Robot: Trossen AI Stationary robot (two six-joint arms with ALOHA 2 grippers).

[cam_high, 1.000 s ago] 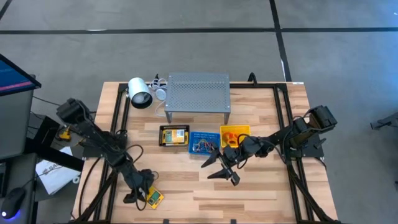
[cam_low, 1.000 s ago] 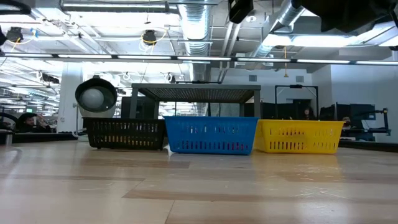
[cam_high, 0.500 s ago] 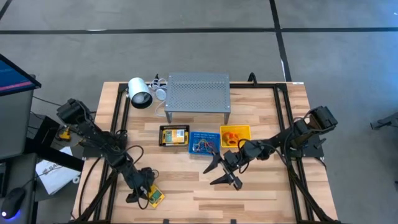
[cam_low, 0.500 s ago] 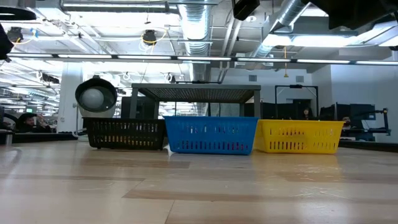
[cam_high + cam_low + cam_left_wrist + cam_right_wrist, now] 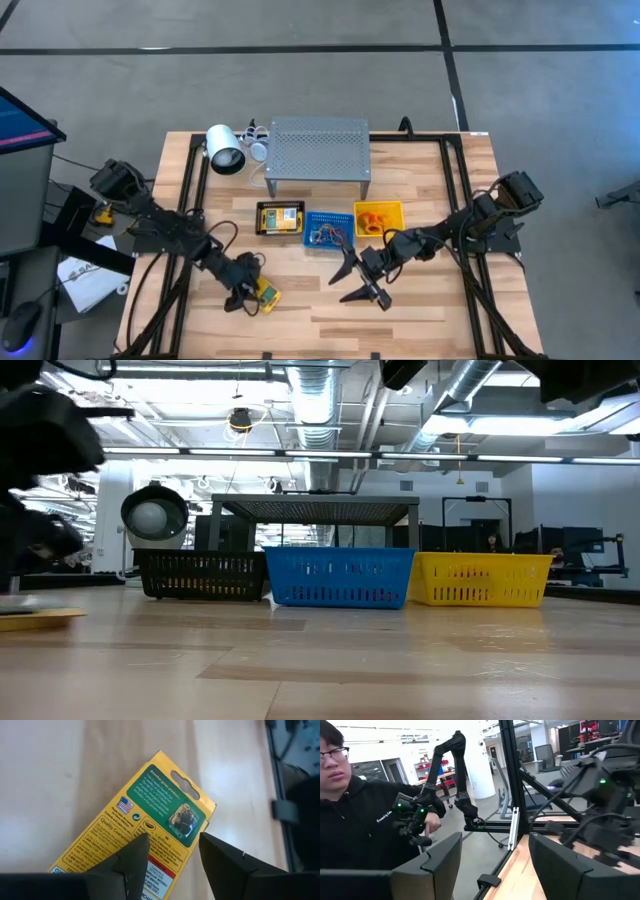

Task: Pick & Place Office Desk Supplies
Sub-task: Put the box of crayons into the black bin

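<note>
Closing on the yellow-and-green pack [image 5: 150,832] at one end, the left gripper [image 5: 167,857] has its two dark fingers still open at the flat card. One finger is over the face of the pack, the other just past its edge. From above, the left gripper [image 5: 243,287] is near the front of the table [image 5: 440,320], to the left, and the pack [image 5: 266,293] pokes out just beside it. From table height the pack [image 5: 35,619] looks flat and low, very near the wood; whether it touches cannot be seen.

What could go wrong? The pack is thin and smooth, and only its end is about to be pinched. It could slip out or swing down when the arm moves. If it hangs low, its free end could catch on a basket wall.

Three baskets sit in a row in the middle of the table. The black basket [image 5: 279,218] already has a yellow pack in it, so that is likely where this one goes. The blue basket [image 5: 323,229] is right beside it, so a bad aim could drop the pack in the wrong one.

The right gripper [image 5: 360,282] hovers with its fingers wide apart and nothing in them, in front of the blue basket and the yellow basket [image 5: 378,216]. The two arms could bump if the left one swings too far across.
</note>
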